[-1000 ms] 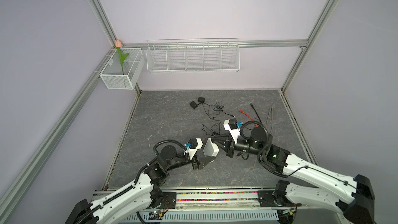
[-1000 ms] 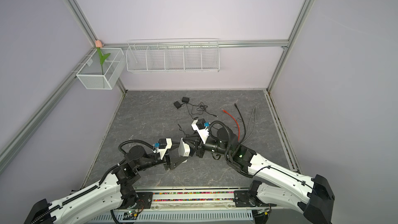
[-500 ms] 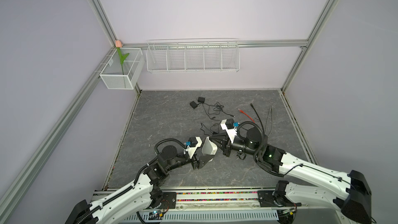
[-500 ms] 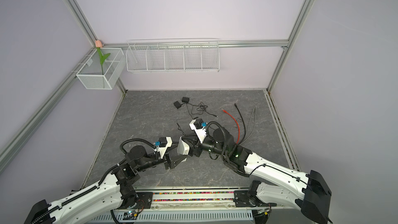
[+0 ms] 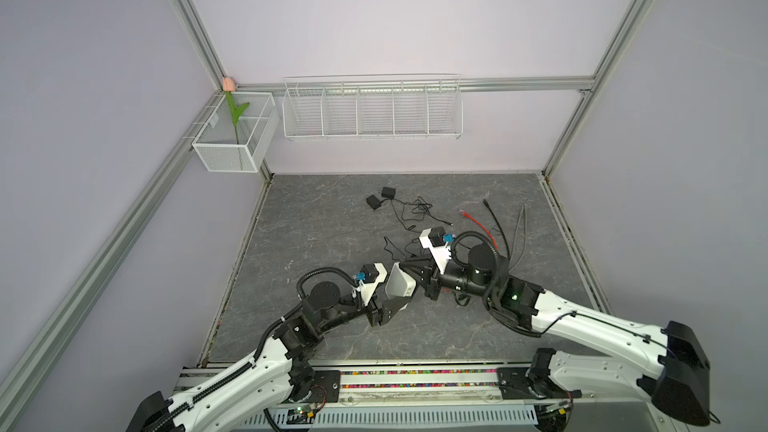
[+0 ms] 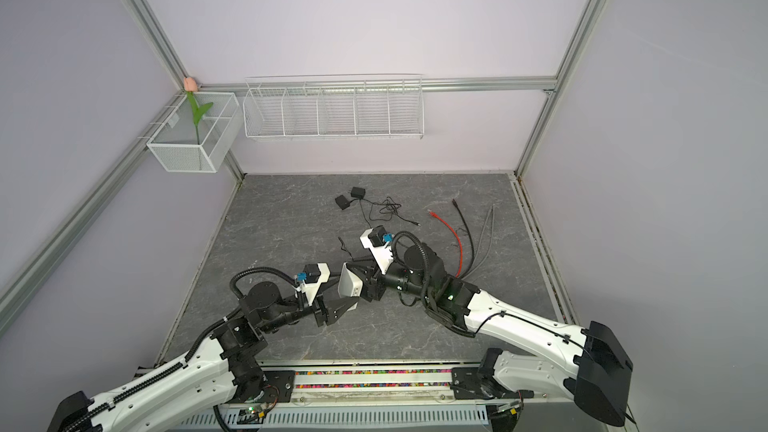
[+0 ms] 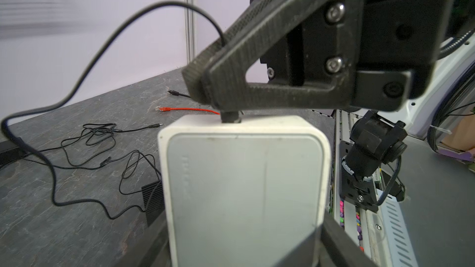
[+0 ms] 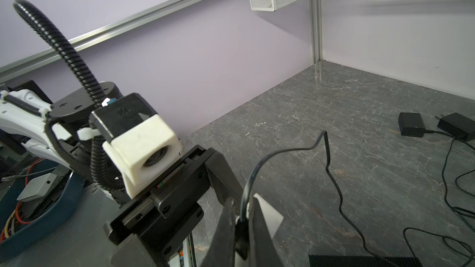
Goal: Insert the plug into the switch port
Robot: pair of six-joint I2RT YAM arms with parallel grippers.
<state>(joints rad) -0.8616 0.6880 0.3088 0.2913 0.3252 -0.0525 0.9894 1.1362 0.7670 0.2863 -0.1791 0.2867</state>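
A white box, the switch (image 5: 402,282) (image 6: 349,284) (image 7: 244,188), is held off the table, clamped across its width by my left gripper (image 5: 392,299) (image 7: 244,240). My right gripper (image 5: 407,270) (image 6: 355,268) (image 7: 203,91) (image 8: 242,200) is shut on a black plug (image 7: 230,117) (image 8: 241,235). The plug's tip meets the switch's end face. The port itself is hidden behind the plug and fingers. The plug's thin black cable (image 7: 77,86) (image 8: 331,175) loops up and trails down to the table.
Two black power adapters (image 5: 380,197) with tangled leads lie at mid table. A red network cable (image 5: 478,222) and black and grey cables (image 5: 496,222) lie to the right. A wire basket (image 5: 372,110) and a mesh box (image 5: 235,135) hang on the walls.
My right gripper has moved left with the plug until it meets the switch's end. The left gripper and the switch have hardly moved.
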